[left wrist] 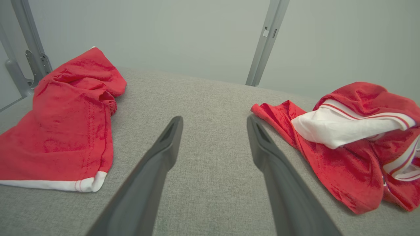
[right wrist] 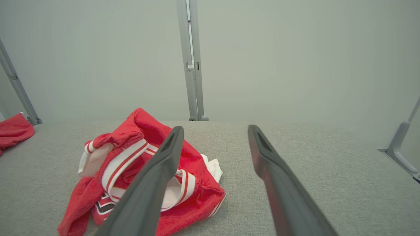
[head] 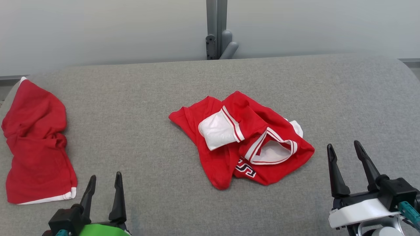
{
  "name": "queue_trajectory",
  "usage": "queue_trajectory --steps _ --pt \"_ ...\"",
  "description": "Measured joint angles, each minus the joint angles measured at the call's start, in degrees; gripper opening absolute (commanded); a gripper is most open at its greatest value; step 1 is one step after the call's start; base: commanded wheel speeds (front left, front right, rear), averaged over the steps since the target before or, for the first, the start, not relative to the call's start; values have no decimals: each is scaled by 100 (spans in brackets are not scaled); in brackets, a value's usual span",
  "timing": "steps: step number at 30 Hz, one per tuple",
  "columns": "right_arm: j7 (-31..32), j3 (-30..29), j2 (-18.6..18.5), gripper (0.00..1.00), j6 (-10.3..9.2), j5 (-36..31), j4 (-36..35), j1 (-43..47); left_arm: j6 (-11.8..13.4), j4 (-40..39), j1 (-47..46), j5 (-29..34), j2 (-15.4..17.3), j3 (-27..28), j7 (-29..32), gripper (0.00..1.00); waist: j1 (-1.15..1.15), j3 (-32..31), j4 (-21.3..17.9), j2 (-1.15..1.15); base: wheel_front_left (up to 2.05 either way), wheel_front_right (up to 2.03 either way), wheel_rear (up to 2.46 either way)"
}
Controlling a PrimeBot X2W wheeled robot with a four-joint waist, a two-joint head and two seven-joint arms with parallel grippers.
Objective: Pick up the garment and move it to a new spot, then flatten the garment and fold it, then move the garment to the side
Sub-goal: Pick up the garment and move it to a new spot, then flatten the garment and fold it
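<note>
Both grippers stand open and empty at the near side; the crumpled garment lies apart from them.

The red-and-white garment (head: 241, 141) sits bunched at the middle of the grey padded table (head: 157, 85), a white sleeve and striped collar turned up. It lies ahead and to the left of the right gripper (head: 343, 144), near it but not touching. The left gripper (head: 105, 175) spreads its fingers over bare table, the garment well off to its right. A second red garment (head: 36, 144) lies by the table's left edge.
</note>
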Motion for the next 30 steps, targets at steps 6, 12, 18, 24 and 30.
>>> queue_trajectory --steps 6,12,18,24,30 --pt "0 -114 -1 100 0 0 112 162 -369 97 253 465 -264 527 0 100 0 -112 5 0 0 0 0" --pt "0 -197 8 100 0 3 178 215 -561 116 335 649 -430 815 0 100 0 -135 -20 0 0 0 0" --pt "0 -194 33 100 0 3 180 215 -660 149 347 719 -511 926 0 100 0 -122 -59 0 0 0 0" --pt "0 -172 56 100 0 3 185 213 -706 176 346 776 -573 1001 0 100 0 -96 -85 0 0 0 0" --pt "0 -165 69 100 0 4 185 201 -727 200 325 814 -593 1020 0 100 0 -48 -112 0 0 0 0"
